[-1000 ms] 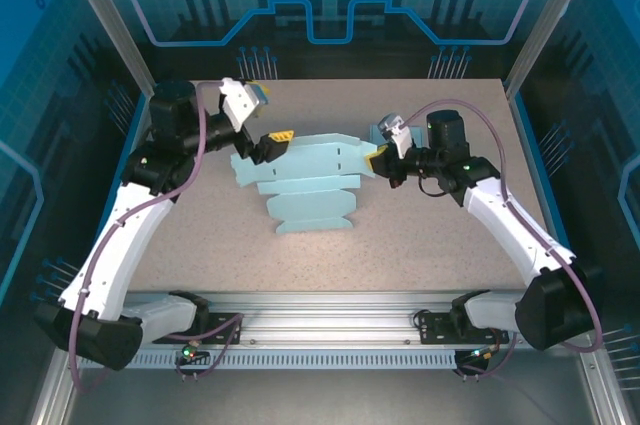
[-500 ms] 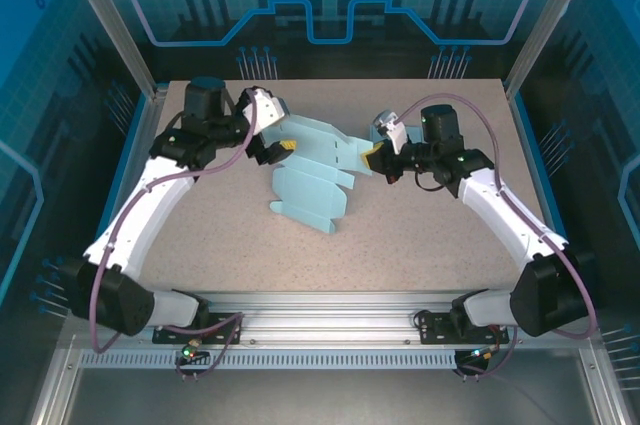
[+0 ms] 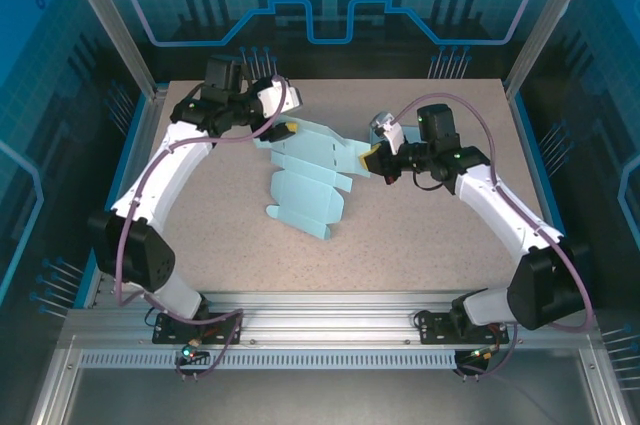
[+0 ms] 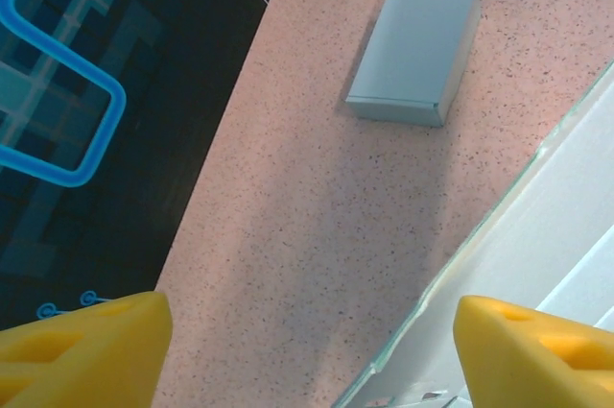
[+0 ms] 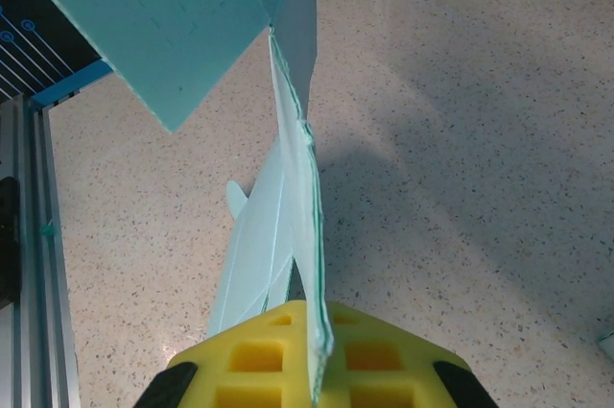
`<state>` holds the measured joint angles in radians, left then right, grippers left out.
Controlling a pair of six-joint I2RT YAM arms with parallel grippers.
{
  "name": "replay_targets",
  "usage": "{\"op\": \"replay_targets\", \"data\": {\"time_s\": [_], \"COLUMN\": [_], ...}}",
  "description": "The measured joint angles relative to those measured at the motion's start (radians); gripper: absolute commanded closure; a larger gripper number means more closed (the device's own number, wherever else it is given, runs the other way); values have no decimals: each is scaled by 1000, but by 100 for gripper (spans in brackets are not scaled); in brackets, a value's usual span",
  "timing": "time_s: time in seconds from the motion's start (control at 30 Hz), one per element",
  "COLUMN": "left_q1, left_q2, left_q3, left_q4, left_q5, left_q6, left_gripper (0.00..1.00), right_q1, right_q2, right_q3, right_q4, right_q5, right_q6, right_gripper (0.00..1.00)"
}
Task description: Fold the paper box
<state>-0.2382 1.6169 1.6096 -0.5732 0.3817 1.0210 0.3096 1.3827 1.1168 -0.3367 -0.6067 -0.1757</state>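
Note:
The paper box is a flat, light blue cut-out sheet [image 3: 305, 180] lying mid-table, its right end lifted. My right gripper [image 3: 376, 158] is shut on that right edge. In the right wrist view the sheet [image 5: 288, 206] stands on edge, pinched between the yellow pads [image 5: 251, 358] of the right gripper [image 5: 315, 355], with a flap [image 5: 163, 14] folded out at the far end. My left gripper [image 3: 284, 130] sits at the sheet's back left corner. Seen from the left wrist, the left gripper [image 4: 307, 326] is open, and the sheet's edge [image 4: 537, 235] runs in beside the right fingertip [image 4: 532, 350].
A small grey-blue rectangular block [image 4: 414, 56] lies on the speckled table [image 3: 430, 235] beyond the left gripper, near the table's dark edge [image 4: 144, 139]. Aluminium frame posts [image 3: 110, 20] stand at the back corners. The rail [image 3: 330, 305] with the arm bases runs along the front.
My left arm has swung back and to the right, up to the sheet's back left corner. The sheet has turned and shifted left, its near end skewed. The right gripper kept its grip.

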Motion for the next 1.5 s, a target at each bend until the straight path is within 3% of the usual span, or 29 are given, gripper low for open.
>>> {"op": "replay_targets", "data": {"time_s": [0.2,0.33,0.63,0.73,0.87,0.97,1.13,1.4,1.5], "left_q1": [0,-1,-33,-61,-113,-155,-215,-286,-309], "left_q2": [29,45,56,51,18,-13,-43,-41,-11], "left_q3": [11,11,-4,-52,-172,-276,-447,-592,-621], "left_q4": [-68,-88,-78,-22,100,214,426,726,862], "left_q5": [0,-5,-76,-113,-216,-304,-432,-621,-691], "left_q6": [40,65,90,83,73,65,54,116,169], "left_gripper": [44,66,87,87,87,89,89,90,90], "right_q1": [0,0,0,0,0,0,-8,-69,-75], "right_q2": [30,55,84,90,113,123,130,171,166], "right_q3": [19,36,51,51,51,49,35,11,11], "right_q4": [-2,-1,7,7,0,1,8,7,5], "right_q5": [-2,-4,16,68,146,190,286,369,380], "right_q6": [-2,-2,-2,2,22,47,118,278,360], "right_gripper": [100,100,100,100,87,84,65,61,55]}}
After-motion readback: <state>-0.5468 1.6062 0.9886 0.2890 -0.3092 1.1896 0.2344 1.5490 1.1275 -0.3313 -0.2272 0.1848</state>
